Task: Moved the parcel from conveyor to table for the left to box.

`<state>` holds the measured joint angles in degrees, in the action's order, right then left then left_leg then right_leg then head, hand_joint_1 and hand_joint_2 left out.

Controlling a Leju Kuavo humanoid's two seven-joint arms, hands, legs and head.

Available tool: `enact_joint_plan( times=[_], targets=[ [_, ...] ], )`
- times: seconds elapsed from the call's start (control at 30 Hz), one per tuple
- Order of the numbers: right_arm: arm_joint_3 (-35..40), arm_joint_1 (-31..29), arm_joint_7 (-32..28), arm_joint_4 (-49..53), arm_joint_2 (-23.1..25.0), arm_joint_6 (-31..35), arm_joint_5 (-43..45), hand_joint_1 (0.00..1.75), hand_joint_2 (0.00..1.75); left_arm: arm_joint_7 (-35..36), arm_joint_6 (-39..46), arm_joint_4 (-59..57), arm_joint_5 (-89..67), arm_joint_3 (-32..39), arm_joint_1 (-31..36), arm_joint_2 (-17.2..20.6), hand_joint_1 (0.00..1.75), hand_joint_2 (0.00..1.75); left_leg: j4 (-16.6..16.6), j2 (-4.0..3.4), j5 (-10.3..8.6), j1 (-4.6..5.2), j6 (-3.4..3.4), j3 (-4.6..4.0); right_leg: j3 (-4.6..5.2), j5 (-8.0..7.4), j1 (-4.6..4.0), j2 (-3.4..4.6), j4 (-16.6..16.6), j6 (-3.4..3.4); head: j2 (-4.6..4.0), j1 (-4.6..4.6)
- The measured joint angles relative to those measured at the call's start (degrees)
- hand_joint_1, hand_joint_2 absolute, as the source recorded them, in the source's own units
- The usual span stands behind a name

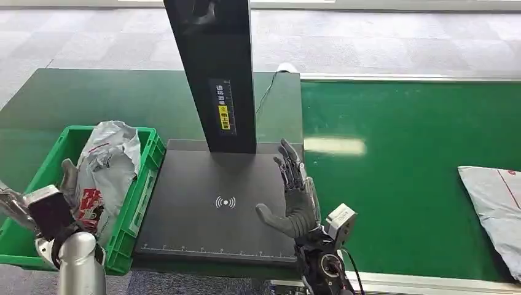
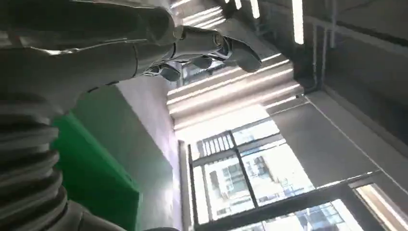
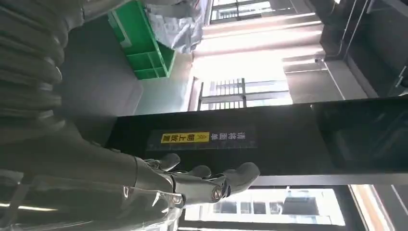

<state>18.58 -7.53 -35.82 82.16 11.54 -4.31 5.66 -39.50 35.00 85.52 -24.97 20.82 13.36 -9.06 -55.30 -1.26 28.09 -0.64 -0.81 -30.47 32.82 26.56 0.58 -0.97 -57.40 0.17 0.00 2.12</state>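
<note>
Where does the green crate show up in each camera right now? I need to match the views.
Head view: green crate at lower left, beside the black scan platform, a grey parcel inside.
Left wrist view: a green wall beside the wrist, probably the crate.
Right wrist view: crate near the top.
Shared landmark: the crate's parcel.

The left hand [image 2: 144, 48] (fingers loosely extended, holding nothing) above a green crate wall [image 2: 96, 163].

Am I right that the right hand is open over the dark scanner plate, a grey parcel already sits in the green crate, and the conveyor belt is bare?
Not quite: the belt is not bare. In the head view a second grey parcel lies on the green conveyor at the right edge. The rest holds: the right hand is open over the scanner plate, and a parcel sits in the green crate.
</note>
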Motion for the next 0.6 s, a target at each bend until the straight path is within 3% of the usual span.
enact_joint_plan(
  times=[0.33,0.6],
  targets=[
    [-2.06,-0.68,3.54,-0.24,-0.79,1.23,0.00,0.00,1.75,1.16,-27.17,7.92,24.40,-14.27,-6.16,0.88,0.00,1.75,-0.01,-0.01,0.03,0.03,0.02,-0.01,0.00,0.00,0.04,0.00,0.01,0.01,0.00,-0.02],
    [-4.52,-0.44,11.73,-1.11,-1.03,-4.41,6.53,0.00,1.75,3.15,-35.94,9.78,27.04,-20.12,-9.51,0.79,0.00,1.75,0.00,-0.03,0.04,0.01,0.01,0.00,0.01,0.00,0.02,0.00,0.01,0.01,0.00,0.00]
  ],
)
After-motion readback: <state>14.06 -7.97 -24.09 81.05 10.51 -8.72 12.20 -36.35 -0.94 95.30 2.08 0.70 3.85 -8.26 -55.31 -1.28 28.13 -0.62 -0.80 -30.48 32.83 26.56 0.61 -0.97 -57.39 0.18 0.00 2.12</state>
